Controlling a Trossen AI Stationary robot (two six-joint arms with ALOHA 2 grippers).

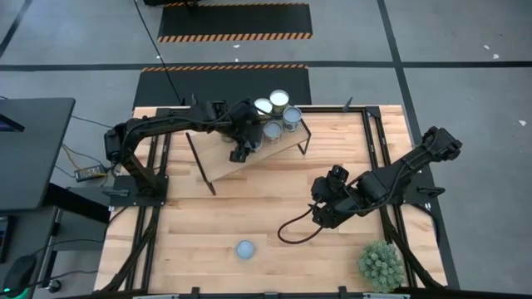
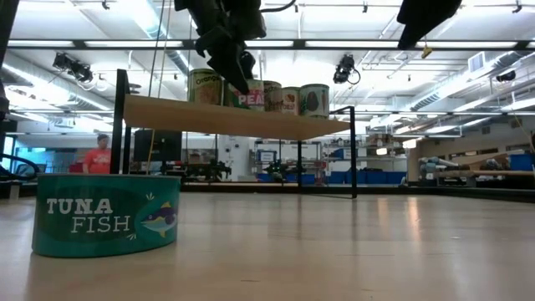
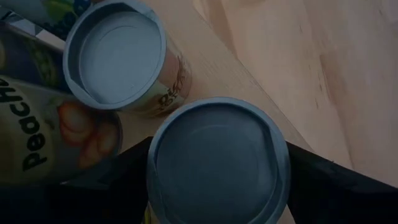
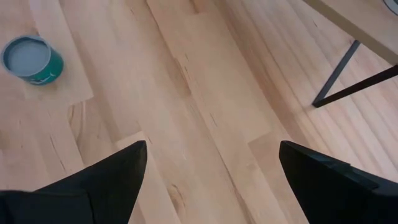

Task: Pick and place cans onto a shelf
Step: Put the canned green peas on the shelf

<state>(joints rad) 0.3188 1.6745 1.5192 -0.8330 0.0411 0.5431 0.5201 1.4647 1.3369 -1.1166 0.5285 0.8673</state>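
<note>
Shelf (image 1: 224, 166), upper centre of the high view: a cluster of cans (image 1: 274, 115) stands at its far right end, and the left gripper (image 1: 242, 149) sits there with its fingers spread around one more can (image 3: 217, 158), seemingly just set down. Left to shelve: one tuna can (image 1: 244, 249), bottom centre of the table. Right gripper (image 1: 326, 209), right of centre, hangs wide apart and empty.

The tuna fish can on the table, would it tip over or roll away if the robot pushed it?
Probably neither. The tuna fish can looks much wider than tall and sits flat on the table, so a push would likely just slide it. Its label looks smooth, so it might slip a little in a hand. It could only roll if knocked onto its side.
</note>
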